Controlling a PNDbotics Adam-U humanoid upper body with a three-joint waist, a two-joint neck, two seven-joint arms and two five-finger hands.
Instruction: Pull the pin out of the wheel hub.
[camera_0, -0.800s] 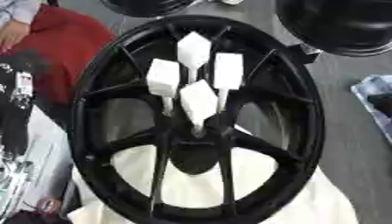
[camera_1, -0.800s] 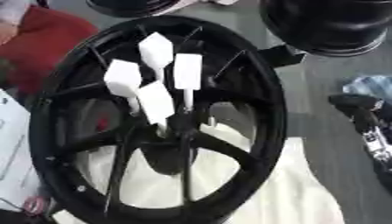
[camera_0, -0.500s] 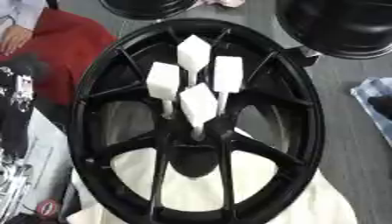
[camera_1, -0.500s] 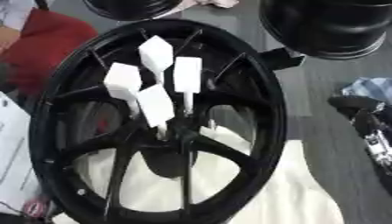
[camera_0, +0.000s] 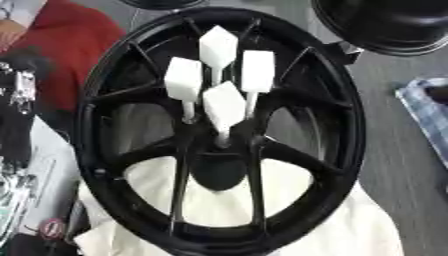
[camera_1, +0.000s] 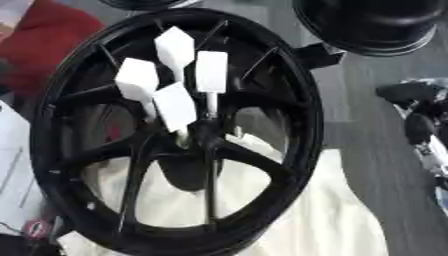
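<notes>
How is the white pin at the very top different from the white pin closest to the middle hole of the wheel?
The top pin stands farthest from the hub hole, in the hub with the other pins; the near pin sits just above that hole. The top pin's stem is partly hidden behind the other pins' white heads; the near pin's stem shows down to the black wheel. Both have white block-shaped heads on thin white stems, and both are still stuck in the wheel.

The wheel hub's (camera_0: 105, 165) lower rim and a second wheel (camera_0: 385, 25) are cropped.
</notes>
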